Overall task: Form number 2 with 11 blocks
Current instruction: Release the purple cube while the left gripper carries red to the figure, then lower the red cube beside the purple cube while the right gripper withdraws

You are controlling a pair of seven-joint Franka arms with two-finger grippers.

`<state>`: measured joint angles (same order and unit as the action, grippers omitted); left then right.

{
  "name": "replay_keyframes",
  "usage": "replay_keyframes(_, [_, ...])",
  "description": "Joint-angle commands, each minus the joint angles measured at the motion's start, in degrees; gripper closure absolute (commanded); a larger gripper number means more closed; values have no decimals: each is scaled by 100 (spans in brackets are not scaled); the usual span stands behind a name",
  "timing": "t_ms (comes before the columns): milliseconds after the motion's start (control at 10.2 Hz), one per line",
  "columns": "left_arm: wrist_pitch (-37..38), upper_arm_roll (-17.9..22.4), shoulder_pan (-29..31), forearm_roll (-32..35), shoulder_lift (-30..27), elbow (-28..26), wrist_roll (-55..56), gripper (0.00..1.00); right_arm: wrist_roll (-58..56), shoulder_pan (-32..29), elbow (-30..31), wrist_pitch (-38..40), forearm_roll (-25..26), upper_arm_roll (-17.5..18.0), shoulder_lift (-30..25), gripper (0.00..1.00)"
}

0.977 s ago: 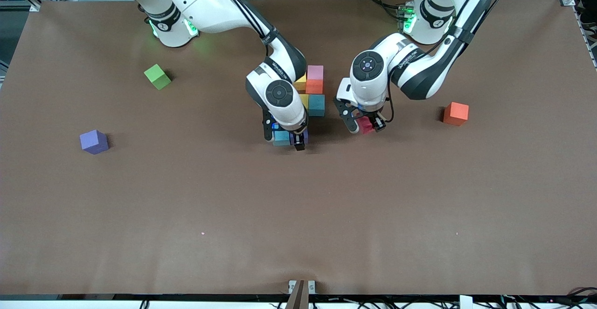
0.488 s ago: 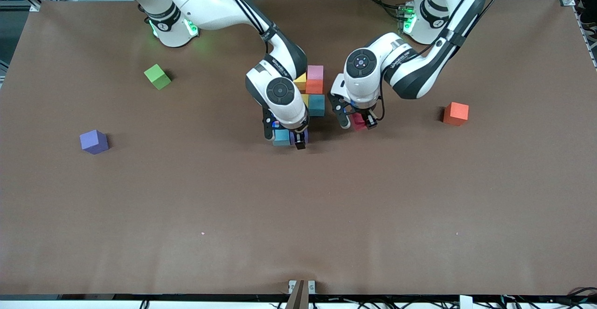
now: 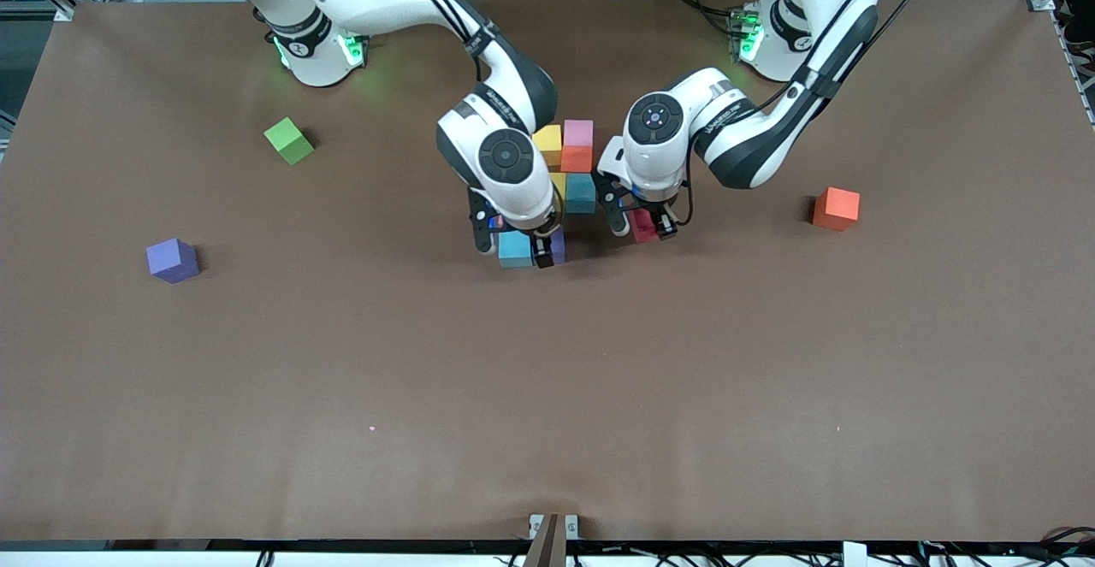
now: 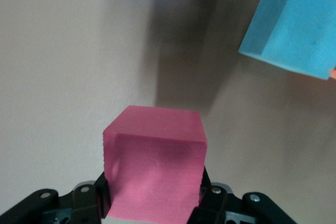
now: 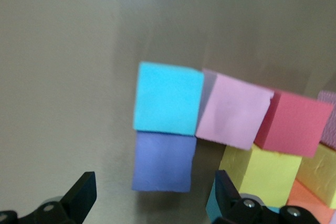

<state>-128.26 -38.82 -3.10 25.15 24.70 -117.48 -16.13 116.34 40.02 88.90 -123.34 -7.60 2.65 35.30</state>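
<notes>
1. Blocks sit bunched in the middle of the brown table: a yellow block, a pink block, an orange-red block and a teal block.
2. The right claw hangs over a light blue block and a purple block, its fingers spread wide and grasping nothing.
3. The left claw is just beside the bunch, toward the left arm's end, clenched on a dark pink block.
4. An orange block sits alone near the left arm's end.
5. Another purple block and a green block sit well apart near the right arm's end.
</notes>
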Motion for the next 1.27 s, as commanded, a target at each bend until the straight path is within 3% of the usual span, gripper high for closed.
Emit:
replay_keyframes(0, [-217,-47,-59,200,227,120,-57,100,-863,-537,119,449,66,52,-408,0])
replay_keyframes(391, [-217,-47,-296,480,605,489,-66,100,-2778,-1679,128,1232,66,52,-778,0])
replay_keyframes(781, [-217,41,-621,946,1053,998,-66,100,-5990,-3023,154,1540,84,26,-1191,0])
replay_keyframes(1172, [-217,251,-875,1263,1362,1341,-189,100,-9850,-3255,977,1656,13,-904,-2050,0])
